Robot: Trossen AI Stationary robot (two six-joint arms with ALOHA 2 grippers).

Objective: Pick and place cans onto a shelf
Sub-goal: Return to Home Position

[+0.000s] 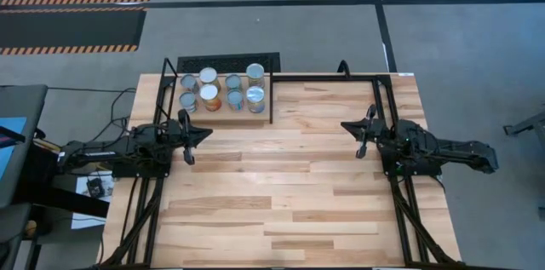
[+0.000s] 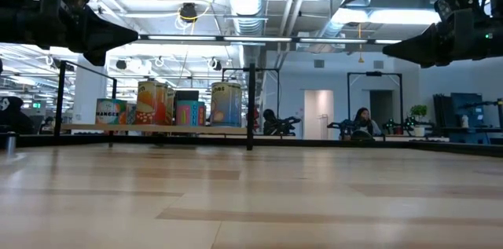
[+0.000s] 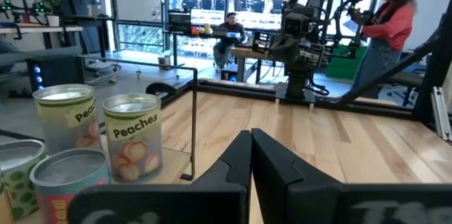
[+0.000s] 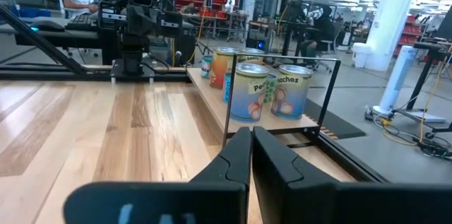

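High view: eight small silver-lidded tins [image 1: 221, 89] stand in two rows on the light-wood, black-rod-framed shelf [image 1: 218, 119], at the far left corner of the plank table [image 1: 281, 185].
Left wrist view: two of the tins read "Peaches"; the left gripper [image 3: 251, 134] is clenched on nothing.
Right wrist view: the right gripper [image 4: 251, 131] is likewise pinched together, with nothing between its fingers.

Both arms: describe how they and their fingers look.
The left arm and the right arm are matte black, built of chunky jointed segments with boxy wrists. Each ends in two dark, angular fingers that taper to a narrow tip.
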